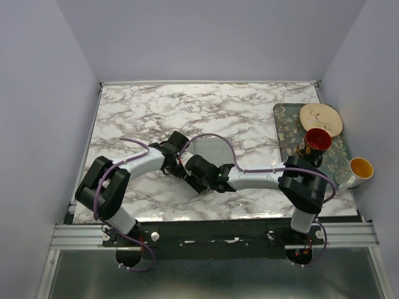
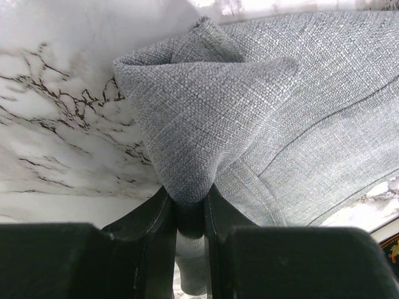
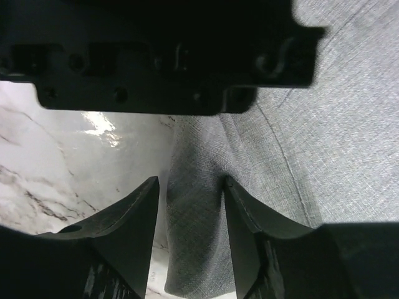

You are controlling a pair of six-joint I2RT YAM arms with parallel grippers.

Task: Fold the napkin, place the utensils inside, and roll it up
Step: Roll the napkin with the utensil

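So both arms are reaching in toward the middle of the marble table [image 1: 156,106], and the napkin [image 2: 299,124] lies there, mostly flat, between the two wrists. The left gripper [image 2: 187,190] is clamped tight on one corner, with the cloth bunched into a pointy peak right above the fingers [image 2: 159,224] and the rest spreading away to the right. The right gripper [image 3: 190,184] has its jaws either side of a raised fold of the same napkin. There's a thin sliver of marble showing beside one finger, so honestly I can't tell if it's actually pinching or just straddling it. From above you see only part of the cloth, because the left arm [image 1: 134,165] and right arm [image 1: 262,180] nearly meet over it and cover some of it. In the right wrist view a dark block [image 3: 156,56] of hardware fills most of the top and hides what's beyond. Off at the right edge sits the floral tray [image 1: 288,128], with a plate [image 1: 321,118] at its far end and a red mug [image 1: 316,141] just nearer. A yellow cup [image 1: 360,168] stands beside the tray, off its right edge, well apart from the napkin.
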